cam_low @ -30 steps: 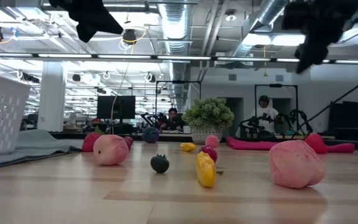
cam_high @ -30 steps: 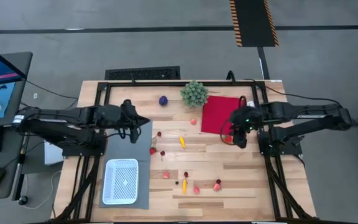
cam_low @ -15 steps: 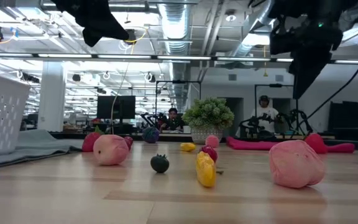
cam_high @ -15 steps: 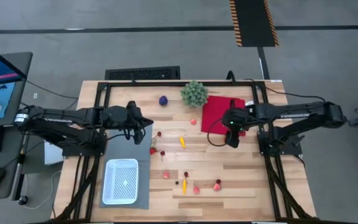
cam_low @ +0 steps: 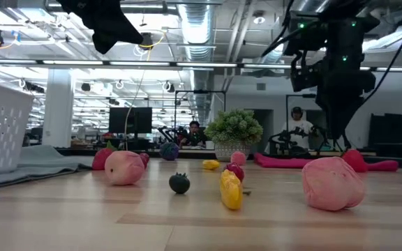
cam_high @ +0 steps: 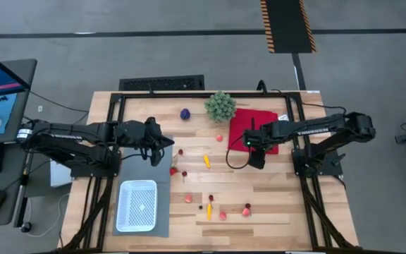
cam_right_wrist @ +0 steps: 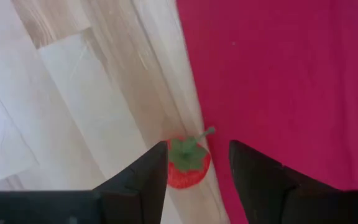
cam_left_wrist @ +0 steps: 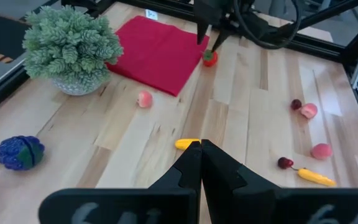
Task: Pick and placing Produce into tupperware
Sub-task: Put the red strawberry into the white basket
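High view first: the right arm reaches in from its side of the table (cam_high: 273,204) toward the middle, elbow bent, with the right gripper (cam_high: 255,161) pointing down at the near-left edge of the red cloth (cam_high: 249,127). Its wrist view shows the fingers (cam_right_wrist: 143,173) spread apart, hanging right over a little red strawberry-like piece with a green top (cam_right_wrist: 188,163) that sits on the wood at the cloth's edge. It's between the fingers, but I can't tell if they touch it; nothing is gripped.

The left arm stretches across from its side, with the left gripper (cam_high: 162,143) above the far end of the grey mat (cam_high: 162,176). Left wrist view shows its fingers (cam_left_wrist: 188,171) pressed together, closed on nothing, and from the low view it looks well up off the table.

The tupperware (cam_high: 137,205) sits on the grey mat at the near-left part of the table, and looks empty to me. The produce is scattered over the wood: a purple ball (cam_high: 185,113) near the green plant (cam_high: 220,105), a pink piece (cam_high: 219,138) beside the cloth, a yellow one (cam_high: 206,161) mid-table, some red bits (cam_high: 174,170) by the mat edge, and a cluster of pink, red and yellow pieces (cam_high: 223,214) toward the near edge.
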You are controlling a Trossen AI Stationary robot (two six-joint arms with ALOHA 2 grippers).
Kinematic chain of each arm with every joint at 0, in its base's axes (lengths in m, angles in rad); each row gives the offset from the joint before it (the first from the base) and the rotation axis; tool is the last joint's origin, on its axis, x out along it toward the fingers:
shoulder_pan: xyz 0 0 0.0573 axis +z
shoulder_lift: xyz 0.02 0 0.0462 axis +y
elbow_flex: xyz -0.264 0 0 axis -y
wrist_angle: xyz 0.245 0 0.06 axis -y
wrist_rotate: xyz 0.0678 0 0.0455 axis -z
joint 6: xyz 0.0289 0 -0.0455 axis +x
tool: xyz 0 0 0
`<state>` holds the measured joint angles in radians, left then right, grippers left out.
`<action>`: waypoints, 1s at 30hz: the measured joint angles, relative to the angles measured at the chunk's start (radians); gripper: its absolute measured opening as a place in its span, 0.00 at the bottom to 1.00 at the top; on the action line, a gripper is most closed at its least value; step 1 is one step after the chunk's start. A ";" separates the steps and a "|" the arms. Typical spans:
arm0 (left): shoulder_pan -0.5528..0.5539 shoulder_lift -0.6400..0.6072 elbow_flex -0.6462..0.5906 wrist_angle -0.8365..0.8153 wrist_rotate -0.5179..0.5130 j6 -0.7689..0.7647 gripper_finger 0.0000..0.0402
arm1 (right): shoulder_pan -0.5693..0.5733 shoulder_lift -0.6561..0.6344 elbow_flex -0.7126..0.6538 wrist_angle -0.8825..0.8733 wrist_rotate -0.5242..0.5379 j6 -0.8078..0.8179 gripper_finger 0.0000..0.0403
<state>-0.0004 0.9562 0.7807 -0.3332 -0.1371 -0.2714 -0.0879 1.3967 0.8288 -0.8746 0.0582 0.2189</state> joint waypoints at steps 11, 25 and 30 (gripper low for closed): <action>0.000 0.000 0.000 -0.023 -0.001 0.000 0.00 | -0.024 0.074 0.000 0.023 0.023 -0.017 0.45; 0.000 0.000 0.000 -0.021 -0.007 0.001 0.00 | -0.034 0.081 0.000 0.016 0.008 -0.018 0.22; 0.000 0.000 0.000 -0.021 -0.008 0.000 0.00 | -0.034 0.082 0.000 0.018 -0.007 -0.018 0.04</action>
<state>-0.0002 0.9562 0.7807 -0.3538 -0.1450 -0.2710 -0.1215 1.4784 0.8284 -0.8563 0.0514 0.2011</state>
